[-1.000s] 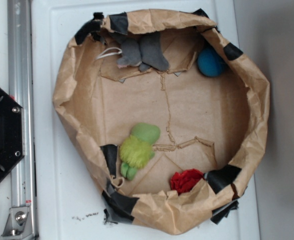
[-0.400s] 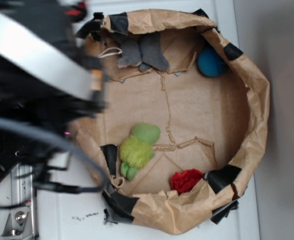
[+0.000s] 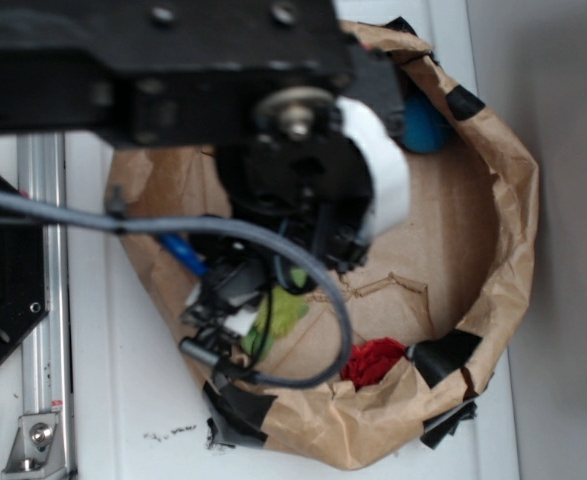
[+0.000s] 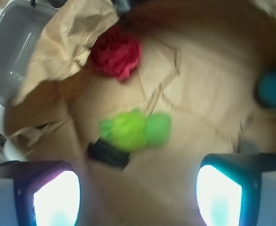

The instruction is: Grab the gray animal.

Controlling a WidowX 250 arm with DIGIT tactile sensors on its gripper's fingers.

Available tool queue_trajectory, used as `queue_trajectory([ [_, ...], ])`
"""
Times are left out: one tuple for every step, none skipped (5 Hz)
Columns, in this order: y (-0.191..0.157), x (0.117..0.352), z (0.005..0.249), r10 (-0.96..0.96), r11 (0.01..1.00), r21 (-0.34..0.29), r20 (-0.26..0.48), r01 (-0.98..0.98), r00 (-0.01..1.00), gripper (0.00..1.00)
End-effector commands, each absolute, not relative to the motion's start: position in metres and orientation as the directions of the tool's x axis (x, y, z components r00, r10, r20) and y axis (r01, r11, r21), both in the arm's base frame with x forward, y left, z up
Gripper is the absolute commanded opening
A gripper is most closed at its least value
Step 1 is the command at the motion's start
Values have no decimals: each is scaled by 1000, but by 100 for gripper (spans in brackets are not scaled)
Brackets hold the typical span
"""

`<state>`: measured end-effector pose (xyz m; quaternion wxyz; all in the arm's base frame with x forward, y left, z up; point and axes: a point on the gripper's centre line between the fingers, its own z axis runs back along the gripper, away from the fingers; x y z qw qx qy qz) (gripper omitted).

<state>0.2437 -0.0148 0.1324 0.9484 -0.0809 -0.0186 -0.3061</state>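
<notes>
Gripper (image 4: 138,188) open in the wrist view: two dark fingers with bright, washed-out pads (image 4: 57,198) at the bottom corners of frame, wide gap between, nothing held. Bare brown paper floor showing in the gap.

Seen from outside, black arm and wrist housing (image 3: 223,80) covering the upper left half of the crumpled brown paper basin with black tape patches (image 3: 513,230). Gray cable (image 3: 273,240) looping down from the arm across the near rim. Fingertips themselves not made out from this angle.

Ahead of the fingers, roughly centred between them: lime-green fuzzy plush toy (image 4: 135,130), blurred, lying on the paper floor. Only a sliver of it visible in the exterior view, below the wrist. Just below the plush, towards the left finger, a short dark strip (image 4: 107,154), possibly tape.

Further ahead and to the left: crumpled red tuft (image 4: 116,54), close against the folded paper wall. In the exterior view, same red tuft near the bottom rim, beside a black tape patch.

Far right, at the edge of the wrist frame: round blue ball (image 4: 273,89), partly cut off, touching or nearly touching the wall. In the exterior view, ball peeking out at the right of the white wrist collar.

Flat gray plush animal: a small blurred gray patch (image 4: 248,145) just above the right finger probably belongs to it, too smeared to be certain. In the exterior view, hidden behind the arm.
</notes>
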Motion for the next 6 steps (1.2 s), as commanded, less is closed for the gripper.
queue_trajectory([
  [38, 268, 120, -536, 843, 0, 93, 538, 839, 100],
  [63, 268, 99, -534, 845, 50, 44, 532, 844, 100],
  [68, 264, 82, -546, 835, 86, -6, 544, 838, 100],
  [64, 258, 76, -556, 827, 94, -11, 554, 831, 100],
  [64, 254, 72, -569, 817, 108, -11, 567, 822, 100],
  [72, 252, 61, -577, 804, 164, -18, 571, 817, 100],
])
